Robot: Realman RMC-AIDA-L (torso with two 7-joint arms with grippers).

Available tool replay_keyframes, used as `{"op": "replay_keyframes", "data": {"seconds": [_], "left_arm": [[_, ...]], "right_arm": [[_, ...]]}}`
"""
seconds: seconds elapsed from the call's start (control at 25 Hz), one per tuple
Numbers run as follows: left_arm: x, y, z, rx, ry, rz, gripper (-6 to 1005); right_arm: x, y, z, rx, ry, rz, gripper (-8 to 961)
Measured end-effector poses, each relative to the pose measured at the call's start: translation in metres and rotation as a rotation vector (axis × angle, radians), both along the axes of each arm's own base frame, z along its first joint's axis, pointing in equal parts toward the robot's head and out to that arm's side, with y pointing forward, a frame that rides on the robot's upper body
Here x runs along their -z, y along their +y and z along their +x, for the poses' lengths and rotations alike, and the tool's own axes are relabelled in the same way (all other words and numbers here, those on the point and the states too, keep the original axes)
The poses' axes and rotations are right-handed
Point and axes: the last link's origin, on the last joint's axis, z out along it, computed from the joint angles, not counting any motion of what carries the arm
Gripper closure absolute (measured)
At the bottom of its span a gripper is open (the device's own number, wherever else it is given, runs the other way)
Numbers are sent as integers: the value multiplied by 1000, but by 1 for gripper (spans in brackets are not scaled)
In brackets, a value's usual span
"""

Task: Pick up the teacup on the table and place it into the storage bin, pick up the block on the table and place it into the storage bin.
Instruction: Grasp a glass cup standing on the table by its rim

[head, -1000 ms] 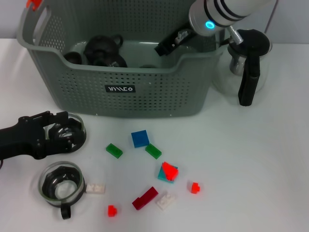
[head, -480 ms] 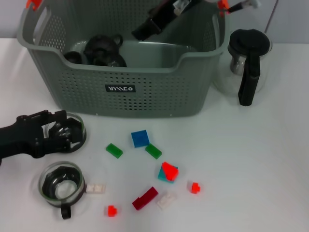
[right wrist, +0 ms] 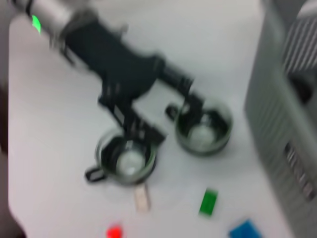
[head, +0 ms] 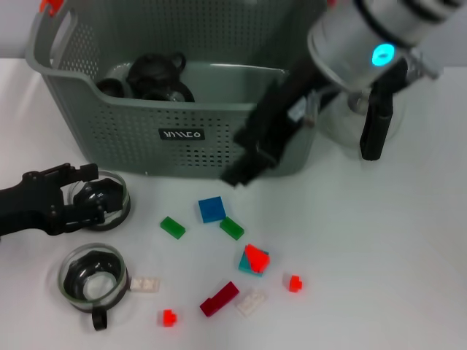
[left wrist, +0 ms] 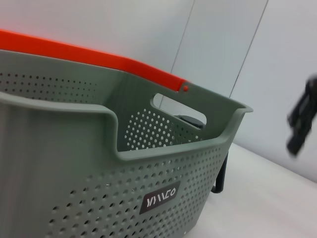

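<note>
Two glass teacups stand on the table at the left: one [head: 106, 198] [right wrist: 203, 128] nearer the storage bin [head: 182, 135] [left wrist: 99, 198], the other [head: 91, 275] [right wrist: 126, 159] nearer me. My left gripper [head: 89, 194] [right wrist: 168, 116] lies open by the first teacup, its fingers above the cup. Several small blocks lie scattered, among them a blue block [head: 211, 209] and a green one [head: 173, 227] [right wrist: 208, 202]. My right gripper [head: 244, 166] hangs blurred in front of the bin's front wall, above the blue block.
A glass pitcher [head: 376, 102] with a black handle stands right of the bin. Dark cups [head: 153, 73] sit inside the bin. More blocks: green [head: 232, 228], teal with red [head: 253, 259], dark red [head: 220, 299], white [head: 144, 284].
My right arm has swung up out of the bin and forward in front of its wall, toward the blocks. The left gripper has shifted slightly away from the teacup, which has stayed put.
</note>
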Motion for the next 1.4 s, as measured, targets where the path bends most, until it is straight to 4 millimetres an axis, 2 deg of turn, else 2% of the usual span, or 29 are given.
{"op": "replay_keyframes", "data": {"seconds": [0.28, 0.84, 1.08, 1.4], "left_arm": [[0, 2, 1, 3, 5, 1, 127], [3, 4, 1, -1, 10, -2, 130], [3, 4, 1, 0, 11, -4, 131], [2, 0, 4, 36, 41, -48, 132]], "right_arm": [[31, -6, 37, 49, -87, -47, 299], [80, -16, 75, 4, -216, -59, 298], [87, -15, 82, 13, -213, -48, 299], [84, -16, 79, 29, -200, -54, 301]]}}
